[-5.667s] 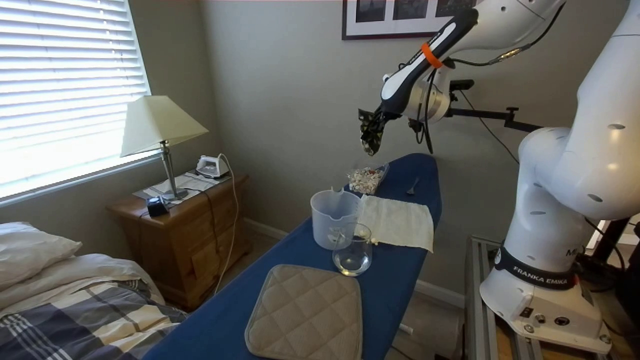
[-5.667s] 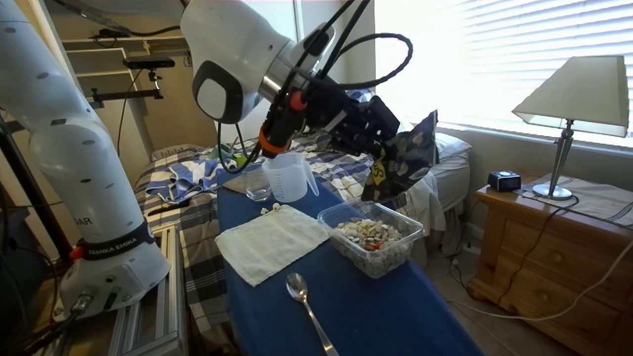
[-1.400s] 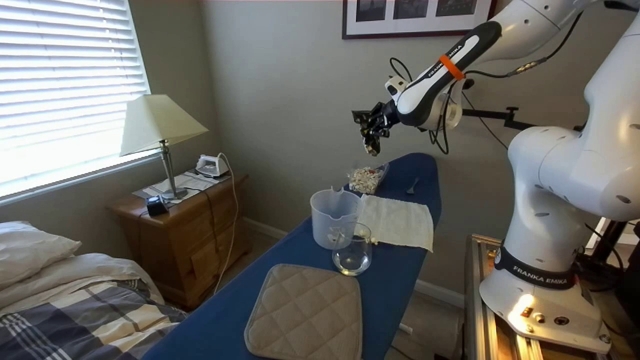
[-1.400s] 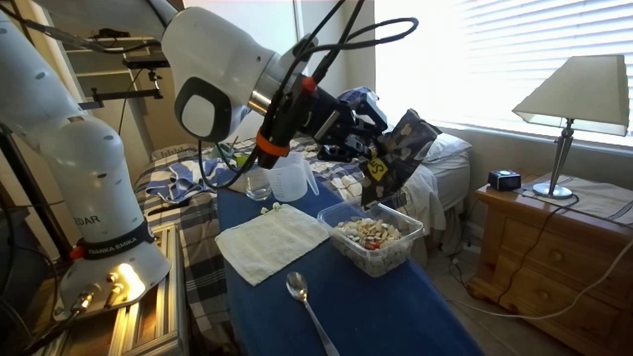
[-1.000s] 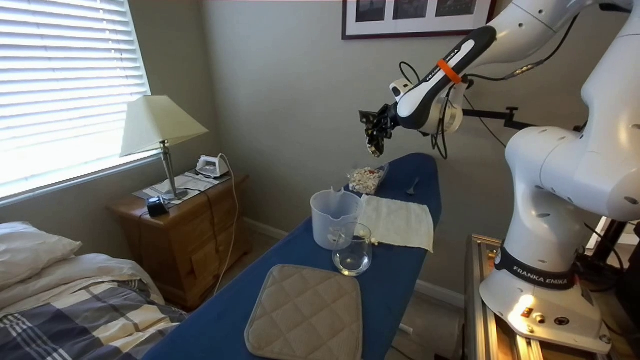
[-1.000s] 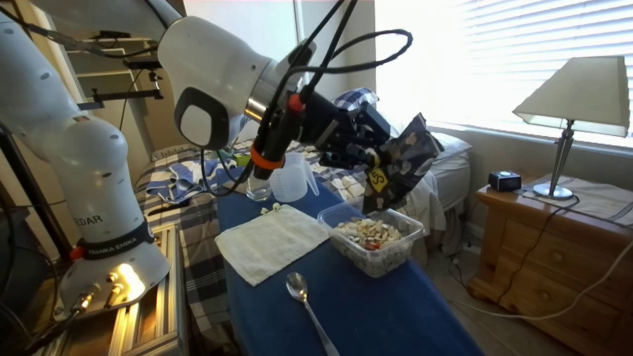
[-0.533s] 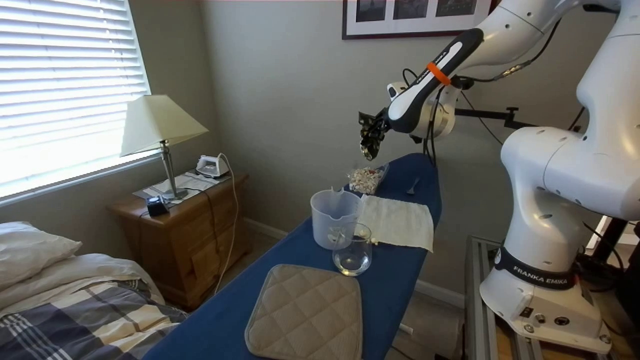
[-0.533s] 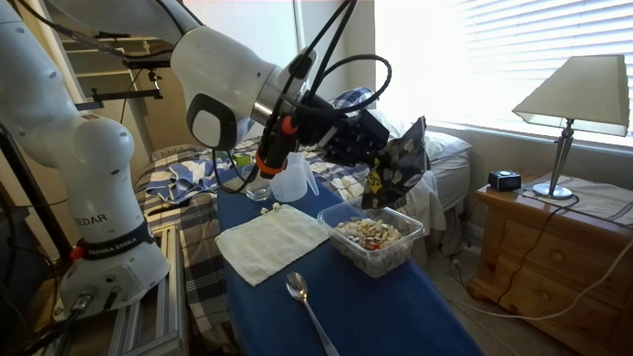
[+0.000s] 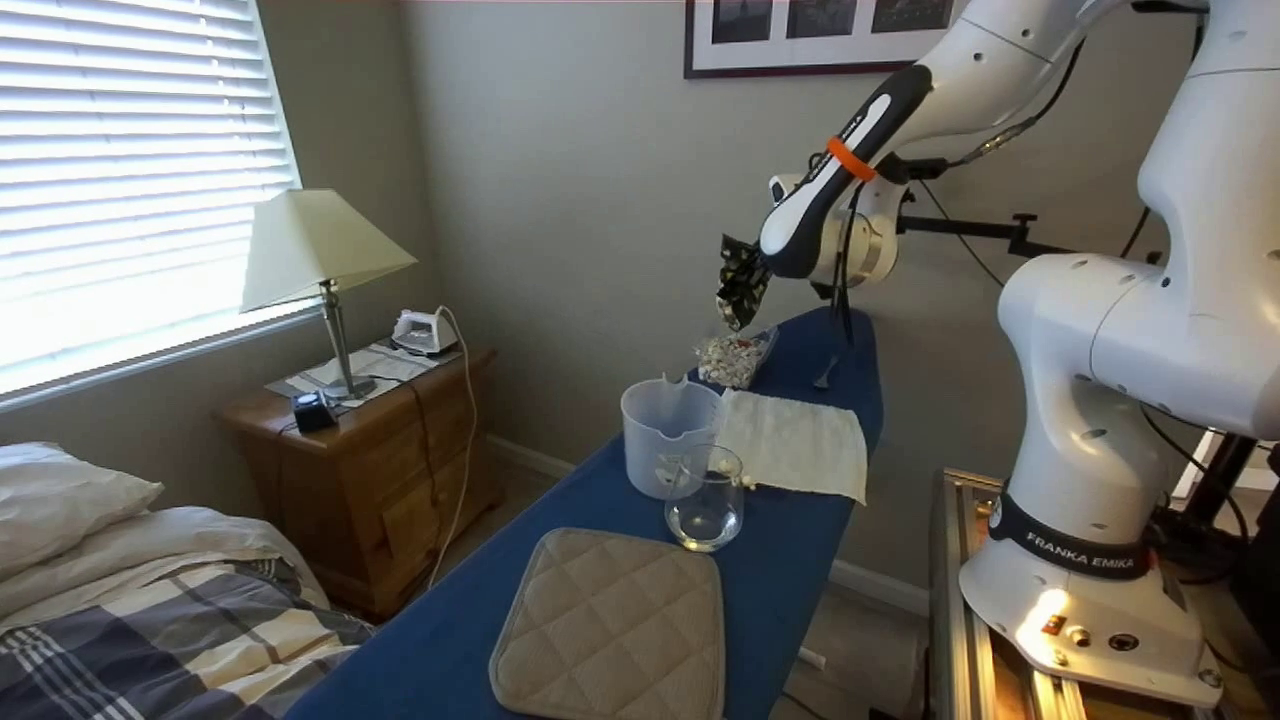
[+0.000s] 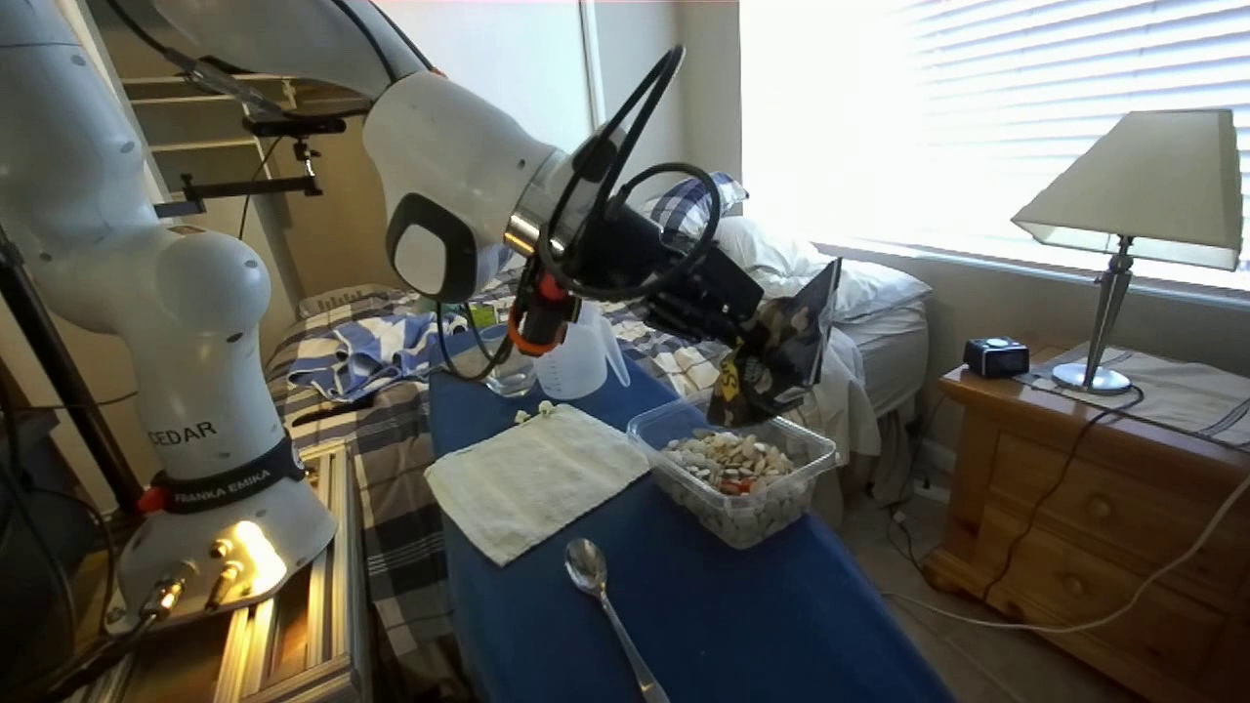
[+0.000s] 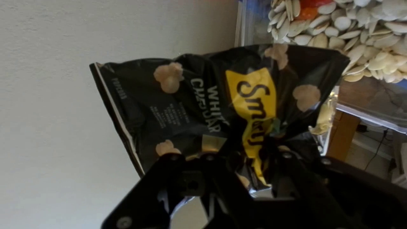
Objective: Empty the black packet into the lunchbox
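The black packet [image 10: 786,347], with a yellow label, is held by my gripper [image 10: 739,330] and also shows in an exterior view [image 9: 741,285]. In the wrist view the gripper [image 11: 251,156] is shut on the packet [image 11: 171,105] and pinches it into folds at the label. The packet is tilted, its lower end over the back of the lunchbox [image 10: 739,501]. A pale piece [image 11: 323,119] shows at its shiny-lined end in the wrist view. The lunchbox is a clear open box holding pale pieces [image 10: 728,459] with a bit of red; its wall also shows in the wrist view [image 11: 254,31].
The blue board [image 10: 762,625] bears a white cloth [image 10: 532,478], a metal spoon [image 10: 591,569], a clear jug [image 9: 655,440], a clear glass [image 9: 705,515] and a quilted pad [image 9: 615,620]. A wooden nightstand [image 10: 1084,488] with a lamp stands beside it.
Over the last second my gripper and the packet have come down a little, and the wrist has turned. The packet's lower end is closer to the lunchbox. The lunchbox has not moved.
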`<control>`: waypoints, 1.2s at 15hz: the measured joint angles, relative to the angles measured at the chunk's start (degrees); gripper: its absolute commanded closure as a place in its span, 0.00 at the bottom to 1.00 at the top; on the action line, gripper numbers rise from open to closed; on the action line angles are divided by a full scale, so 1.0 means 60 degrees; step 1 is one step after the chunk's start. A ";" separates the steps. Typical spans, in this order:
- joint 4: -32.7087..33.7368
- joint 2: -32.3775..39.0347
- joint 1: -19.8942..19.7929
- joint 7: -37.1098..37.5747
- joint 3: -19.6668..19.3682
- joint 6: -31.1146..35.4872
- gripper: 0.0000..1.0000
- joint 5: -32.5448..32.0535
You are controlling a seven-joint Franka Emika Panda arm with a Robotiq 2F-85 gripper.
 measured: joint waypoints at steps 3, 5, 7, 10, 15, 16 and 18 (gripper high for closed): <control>0.0092 0.0395 0.0069 0.0455 0.0012 -0.0032 0.95 0.0321; 0.0136 0.0795 -0.1033 0.1456 0.1075 -0.0213 0.83 -0.0126; 0.0191 0.1132 -0.1264 0.1791 0.1366 -0.0240 0.95 0.0005; 0.0291 0.1412 -0.1251 0.1943 0.1372 -0.0280 0.97 0.0024; 0.0426 0.1613 -0.1217 0.2039 0.1417 -0.0494 0.61 0.0093; 0.0442 0.1615 -0.1191 0.2045 0.1448 -0.0494 0.65 0.0128; 0.0449 0.1629 -0.1152 0.2055 0.1488 -0.0494 0.89 0.0152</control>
